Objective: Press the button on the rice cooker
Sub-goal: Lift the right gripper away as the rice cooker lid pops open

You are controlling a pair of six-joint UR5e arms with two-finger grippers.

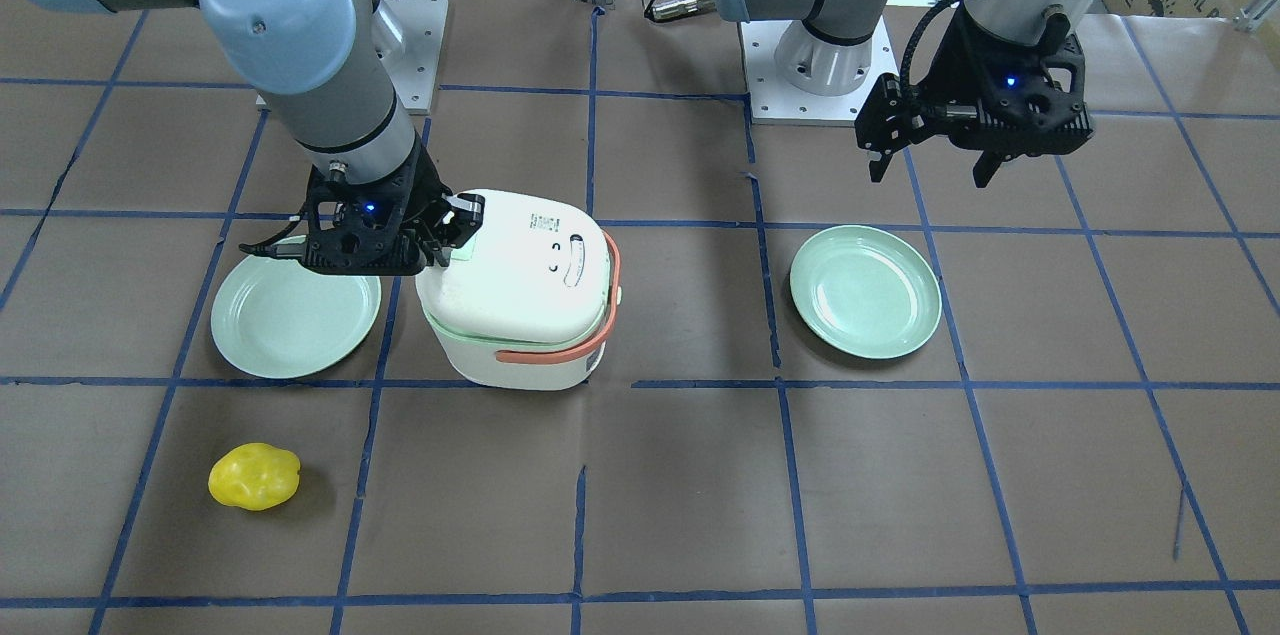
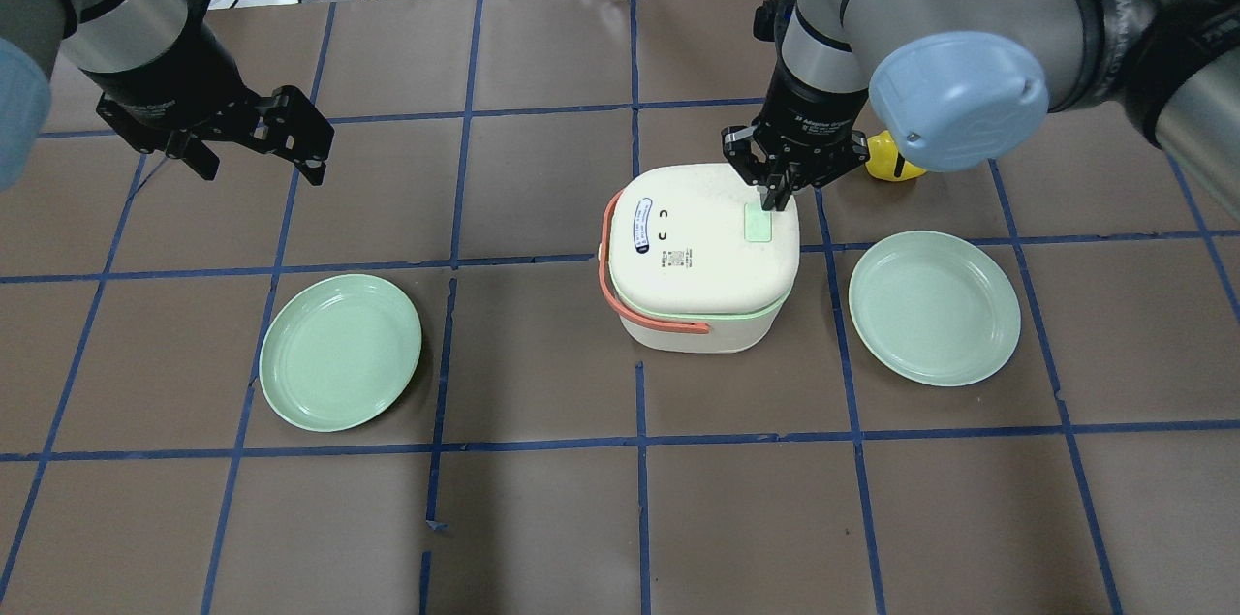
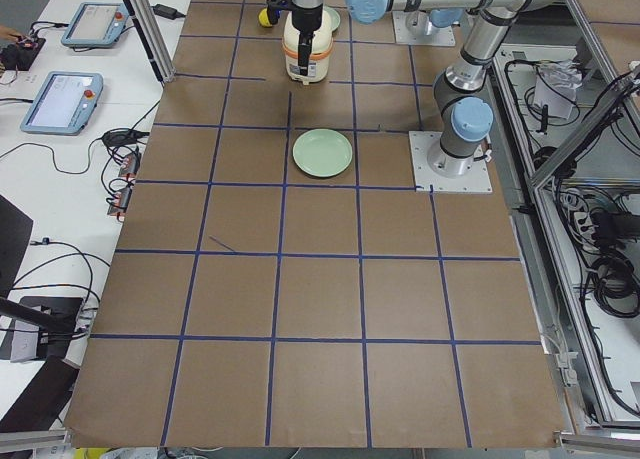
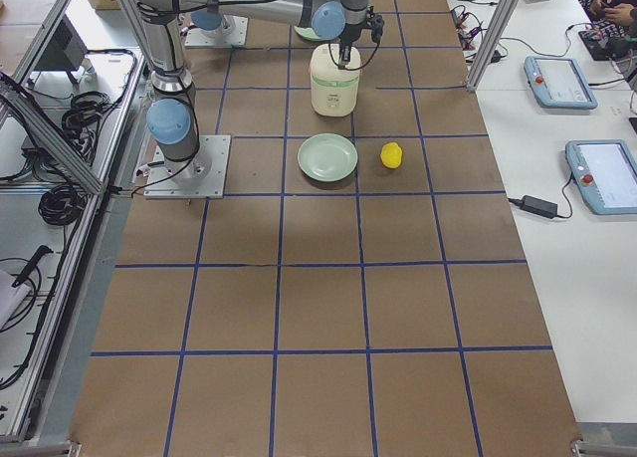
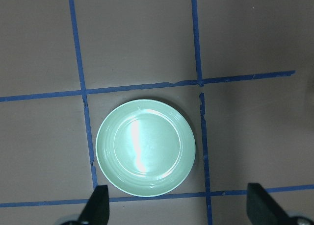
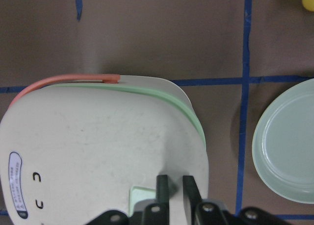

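The white rice cooker with pale green rim and coral handle stands mid-table, lid closed; it also shows in the front view and the right wrist view. A pale green square button sits on the lid's right edge. My right gripper points straight down with its fingers close together, tips at the far edge of that button; whether they touch it I cannot tell. My left gripper hangs open and empty above the table at far left, over a plate.
Two mint-green plates lie on the table, one left and one right of the cooker. A yellow fruit-like object lies beyond the right plate, partly behind my right arm in the overhead view.
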